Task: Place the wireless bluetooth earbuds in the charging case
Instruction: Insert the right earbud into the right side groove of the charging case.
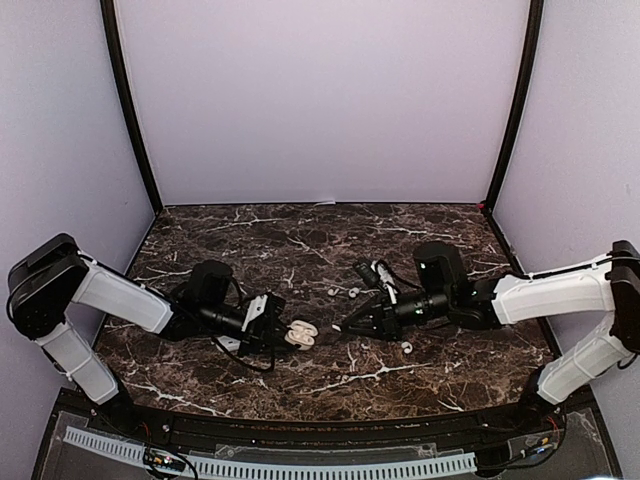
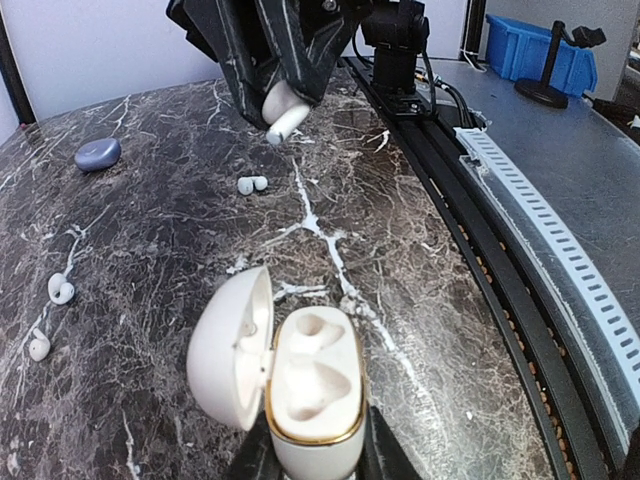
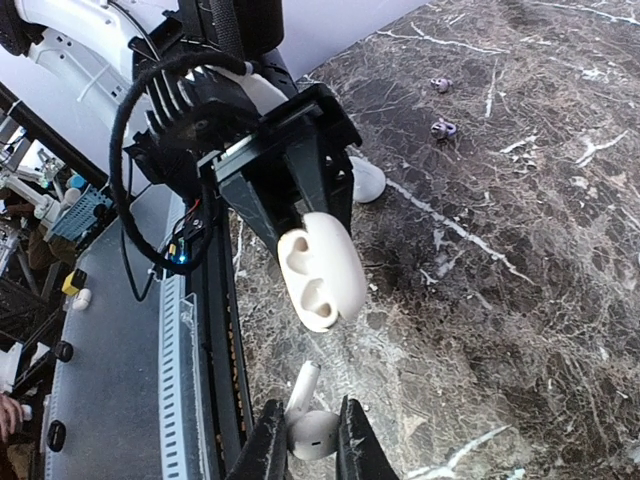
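My left gripper (image 2: 316, 462) is shut on the base of a white charging case (image 2: 312, 385) with a gold rim. Its lid (image 2: 228, 350) stands open to the left and both sockets are empty. From above, the case (image 1: 298, 335) is just left of the table's middle. My right gripper (image 3: 305, 445) is shut on a white earbud (image 3: 314, 430) whose stem points toward the case (image 3: 322, 268). From the left wrist, that earbud (image 2: 284, 112) hangs a short way beyond the case, apart from it. From above, the right gripper (image 1: 342, 328) faces the left gripper (image 1: 280, 334).
Loose white earbuds lie on the marble: a pair (image 2: 252, 184), one (image 2: 60, 290) and another (image 2: 38, 345) to the left. A blue-grey case (image 2: 97, 153) sits farther back. Two dark buds (image 3: 441, 106) lie beyond. The black rail and slotted duct (image 2: 560, 260) run along the near edge.
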You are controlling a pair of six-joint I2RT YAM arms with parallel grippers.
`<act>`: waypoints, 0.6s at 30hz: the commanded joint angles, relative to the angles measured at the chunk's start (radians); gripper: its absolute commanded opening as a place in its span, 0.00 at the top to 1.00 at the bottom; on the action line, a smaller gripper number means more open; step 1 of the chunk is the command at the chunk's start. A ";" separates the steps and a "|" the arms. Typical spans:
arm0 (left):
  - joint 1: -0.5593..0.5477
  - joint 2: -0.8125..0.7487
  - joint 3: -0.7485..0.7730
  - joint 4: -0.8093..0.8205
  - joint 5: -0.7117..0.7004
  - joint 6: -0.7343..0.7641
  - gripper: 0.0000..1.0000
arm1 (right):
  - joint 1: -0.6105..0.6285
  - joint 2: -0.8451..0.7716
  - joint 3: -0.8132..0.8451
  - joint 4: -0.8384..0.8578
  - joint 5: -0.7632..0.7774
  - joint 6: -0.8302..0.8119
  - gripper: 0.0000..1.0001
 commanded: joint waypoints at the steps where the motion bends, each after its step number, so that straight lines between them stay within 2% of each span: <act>1: -0.019 0.024 0.036 -0.035 -0.036 0.053 0.83 | 0.009 0.032 0.087 -0.086 -0.067 0.070 0.92; 6: -0.034 0.035 0.041 -0.037 -0.050 0.052 0.83 | 0.009 0.048 0.130 -0.157 -0.084 0.066 0.92; 11: -0.043 0.041 0.045 -0.050 -0.059 0.055 0.83 | 0.008 0.081 0.211 -0.325 -0.072 0.015 0.92; 18: -0.057 0.044 0.041 -0.034 -0.099 0.056 0.83 | 0.013 0.117 0.266 -0.398 -0.084 0.042 0.92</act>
